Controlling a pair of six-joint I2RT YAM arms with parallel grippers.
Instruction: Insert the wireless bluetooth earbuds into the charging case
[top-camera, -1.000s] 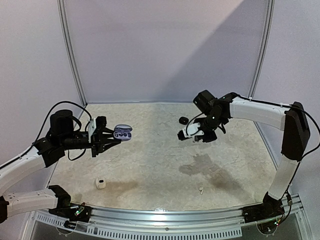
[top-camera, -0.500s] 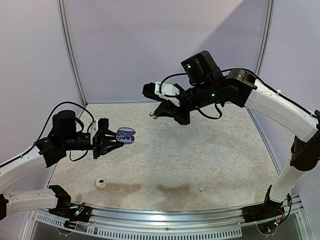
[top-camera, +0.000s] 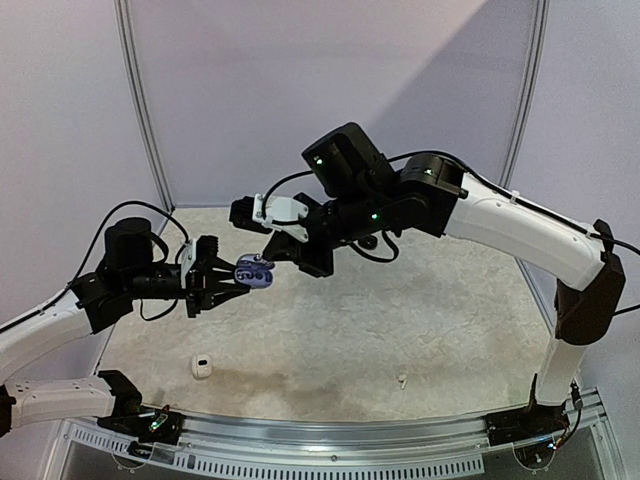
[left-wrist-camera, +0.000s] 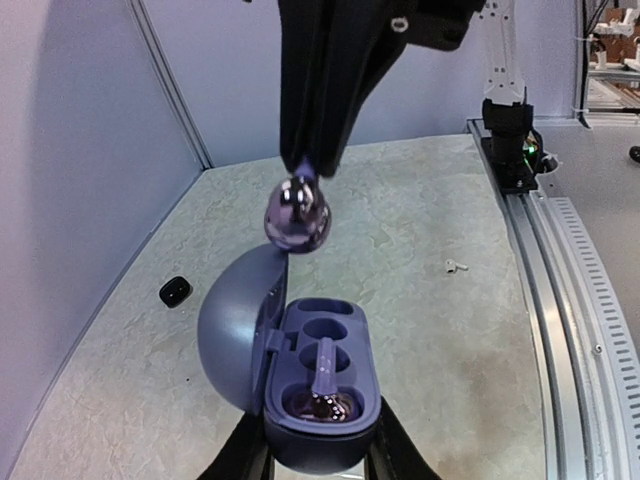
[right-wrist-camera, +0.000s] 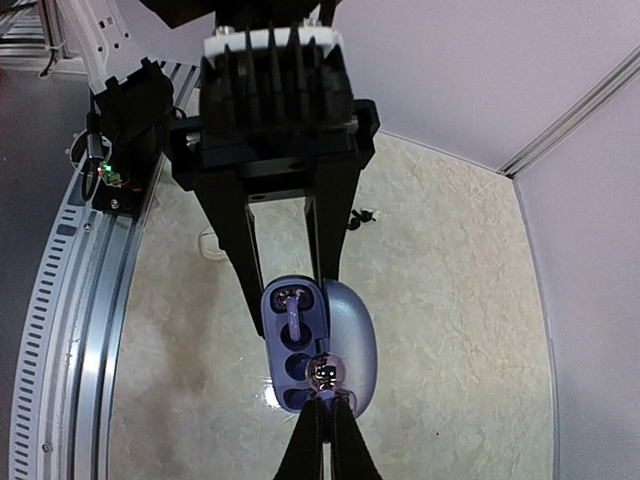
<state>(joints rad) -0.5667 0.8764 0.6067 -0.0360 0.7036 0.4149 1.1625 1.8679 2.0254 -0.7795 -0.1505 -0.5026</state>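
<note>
surface: pale marbled table (top-camera: 430, 320) with lilac walls behind and a metal rail along the near edge.
left gripper (top-camera: 230, 283): clenched on the near end of the charging case (left-wrist-camera: 318, 448), holding it up off the table, one finger on each side.
charging case: bluish-purple, open, sockets facing up; its long axis runs straight out in line with the left fingers; the lid stands up along its left side in the left wrist view.
right gripper (right-wrist-camera: 326, 402): closed, pinching the earbud (left-wrist-camera: 297, 213) at its fingertips, pointing down over the case.
earbud: shiny purple, hanging under the right fingertips just above the far end of the case, near the lid's edge, not seated; too rounded to tell its long axis.
second earbud (left-wrist-camera: 322, 405): sits in the socket nearest the left fingers.
far socket (left-wrist-camera: 324, 328): bare.
on the table: a small white box (top-camera: 201, 366), a small black object (left-wrist-camera: 175, 291) and a tiny white bud (left-wrist-camera: 457, 266), all well apart.
</note>
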